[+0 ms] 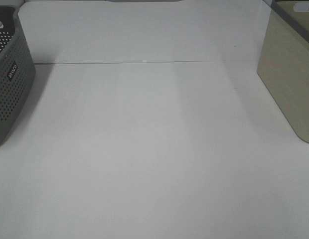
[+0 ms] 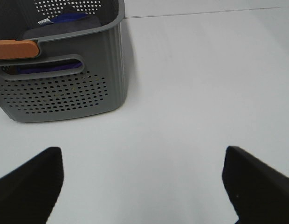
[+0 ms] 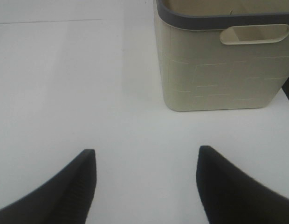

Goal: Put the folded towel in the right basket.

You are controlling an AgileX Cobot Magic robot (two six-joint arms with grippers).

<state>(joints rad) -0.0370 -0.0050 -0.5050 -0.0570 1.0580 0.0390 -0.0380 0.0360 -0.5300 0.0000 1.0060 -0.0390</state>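
White matte table [image 1: 154, 149], smooth, with one thin seam line running across the far part. You see no arm in the high view.

Left edge: grey perforated plastic basket [image 1: 10, 79], rounded corners, small label on its side wall. From the left wrist view you get the same basket [image 2: 65, 88] with rows of round holes, a slot handle and a solid rim. Inside lies the folded towel [image 2: 60, 25], dark grey-purple cloth with a small white tag; an orange bar [image 2: 16, 49] sits at the rim.

Right edge: beige basket [image 1: 289, 84], solid walls with a faint block pattern, dark grey rim. Right wrist view shows its oval handle cut-out and rounded base [image 3: 223, 65]; its interior is mostly hidden.

Left gripper [image 2: 144, 186]: black ribbed fingers spread wide, nothing between them, above bare table near the grey basket.

Right gripper [image 3: 147, 186]: fingers likewise apart and empty, near the beige basket.
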